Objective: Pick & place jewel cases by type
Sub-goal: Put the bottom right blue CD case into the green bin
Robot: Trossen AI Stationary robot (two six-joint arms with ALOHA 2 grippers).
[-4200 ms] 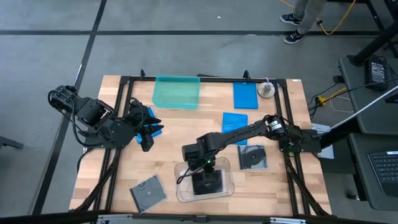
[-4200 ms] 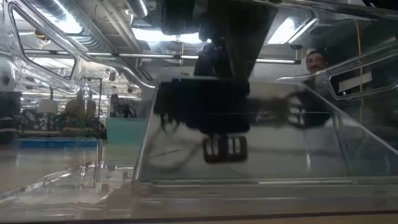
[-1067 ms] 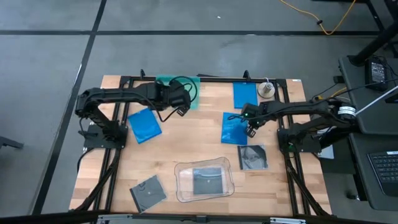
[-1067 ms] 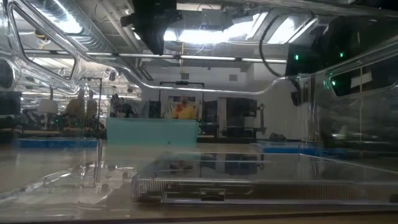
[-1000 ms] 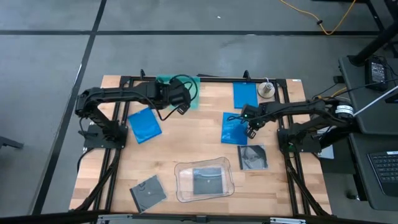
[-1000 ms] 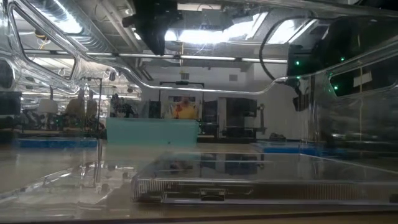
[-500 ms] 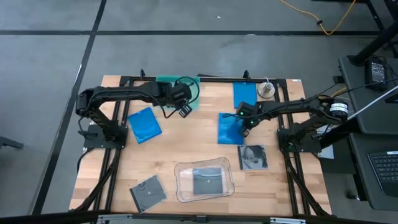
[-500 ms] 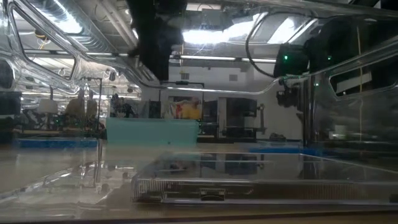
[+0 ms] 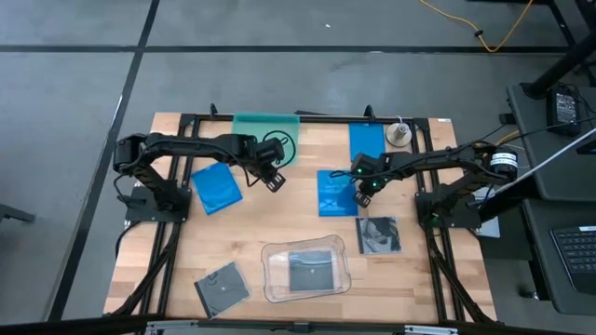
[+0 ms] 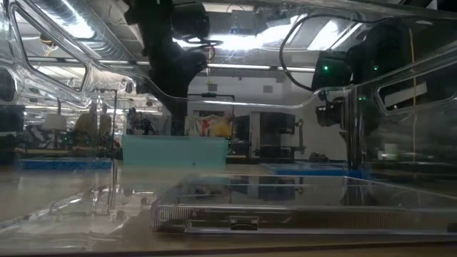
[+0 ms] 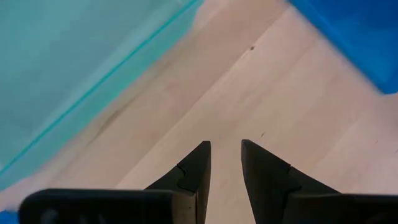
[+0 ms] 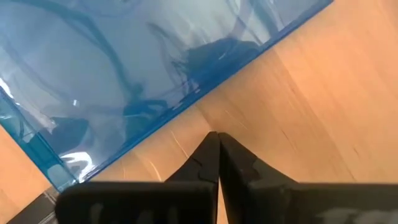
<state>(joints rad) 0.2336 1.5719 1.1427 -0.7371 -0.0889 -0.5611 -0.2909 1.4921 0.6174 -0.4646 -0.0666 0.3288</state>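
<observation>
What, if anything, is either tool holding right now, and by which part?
Nothing. The left tool is slightly open over bare wood; the right tool is shut and empty beside the blue jewel case.

A rectangular wooden table (image 9: 270,228) is seen from above, with a teal translucent tray (image 9: 264,127) set at its far edge. A solid blue jewel case (image 9: 215,187) lies toward the left; a second (image 9: 367,142) lies at the far right, with a small round metal object (image 9: 399,135) just beside it, and a third (image 9: 334,194) near the centre. A dark grey jewel case with a clear cover (image 9: 378,234) lies nearer on the right, another (image 9: 221,288) at the near left. Between them a clear plastic rounded tray (image 9: 277,257) is placed, with a dark case (image 9: 309,273) inside.
</observation>
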